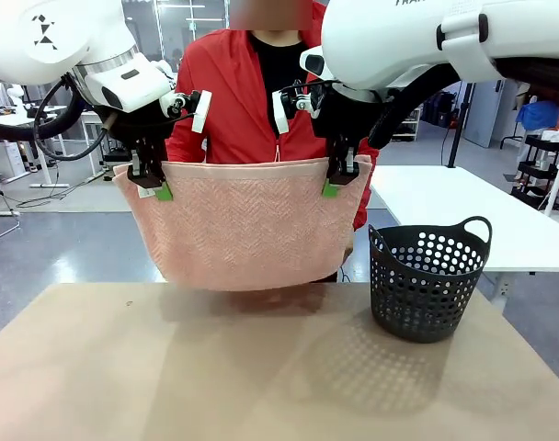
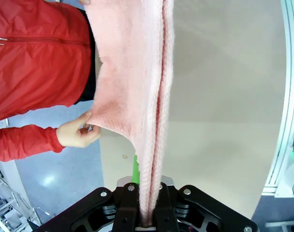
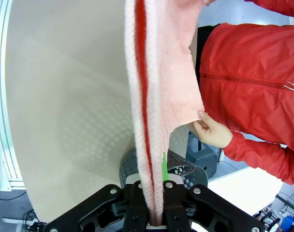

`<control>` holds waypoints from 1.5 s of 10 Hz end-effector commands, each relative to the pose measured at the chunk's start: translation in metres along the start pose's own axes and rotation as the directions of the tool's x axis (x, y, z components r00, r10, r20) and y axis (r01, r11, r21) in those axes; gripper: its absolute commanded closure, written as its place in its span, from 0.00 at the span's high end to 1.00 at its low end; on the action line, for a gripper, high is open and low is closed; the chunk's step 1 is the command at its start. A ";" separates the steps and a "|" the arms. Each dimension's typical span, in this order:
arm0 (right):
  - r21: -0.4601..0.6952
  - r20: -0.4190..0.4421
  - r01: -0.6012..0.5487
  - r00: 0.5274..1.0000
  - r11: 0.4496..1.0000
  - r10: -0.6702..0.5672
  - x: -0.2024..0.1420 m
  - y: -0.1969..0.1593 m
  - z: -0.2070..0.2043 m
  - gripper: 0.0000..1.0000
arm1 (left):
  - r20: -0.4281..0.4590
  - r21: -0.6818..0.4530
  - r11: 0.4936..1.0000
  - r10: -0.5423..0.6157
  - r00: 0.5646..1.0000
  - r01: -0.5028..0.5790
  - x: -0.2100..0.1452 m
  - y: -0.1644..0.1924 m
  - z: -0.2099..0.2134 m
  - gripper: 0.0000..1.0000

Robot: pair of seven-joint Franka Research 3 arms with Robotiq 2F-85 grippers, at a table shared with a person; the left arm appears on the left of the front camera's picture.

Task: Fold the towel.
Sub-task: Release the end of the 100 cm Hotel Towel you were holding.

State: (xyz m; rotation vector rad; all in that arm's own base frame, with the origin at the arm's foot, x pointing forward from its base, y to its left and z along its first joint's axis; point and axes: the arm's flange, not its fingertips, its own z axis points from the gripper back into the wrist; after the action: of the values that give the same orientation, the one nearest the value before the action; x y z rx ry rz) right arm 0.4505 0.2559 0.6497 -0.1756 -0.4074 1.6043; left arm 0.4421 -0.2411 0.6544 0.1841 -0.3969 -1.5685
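Tan table (image 1: 261, 377) up front, black basket (image 1: 429, 280) at 3 o'clock. Above the table the towel (image 1: 247, 220) hangs doubled, with the left gripper (image 1: 149, 186) and right gripper (image 1: 339, 181) pinched tight on its top corners at 10 and 2. Behind it, a person's hand (image 2: 77, 134) and other hand (image 3: 213, 131) pinch the far layer's corners.

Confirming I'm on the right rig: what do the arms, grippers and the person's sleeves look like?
White left arm, with black geometric mark and looping black cable; white right arm. Black left gripper and right gripper, green pads. Red sleeve on the person.
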 end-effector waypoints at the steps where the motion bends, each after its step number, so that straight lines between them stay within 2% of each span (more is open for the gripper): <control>1: -0.005 -0.006 -0.003 1.000 1.000 0.003 -0.001 0.000 0.001 0.00 | -0.002 0.006 1.000 0.003 1.000 -0.003 -0.001 0.001 0.002 0.00; 15: -0.005 -0.006 -0.003 1.000 1.000 0.003 -0.001 0.000 0.001 0.00 | -0.002 0.006 1.000 0.003 1.000 -0.003 -0.001 0.001 0.002 0.00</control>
State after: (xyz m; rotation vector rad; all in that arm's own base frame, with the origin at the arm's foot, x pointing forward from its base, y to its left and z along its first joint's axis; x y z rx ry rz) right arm 0.4505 0.2559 0.6497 -0.1756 -0.4074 1.6043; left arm 0.4421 -0.2411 0.6546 0.1842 -0.3972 -1.5684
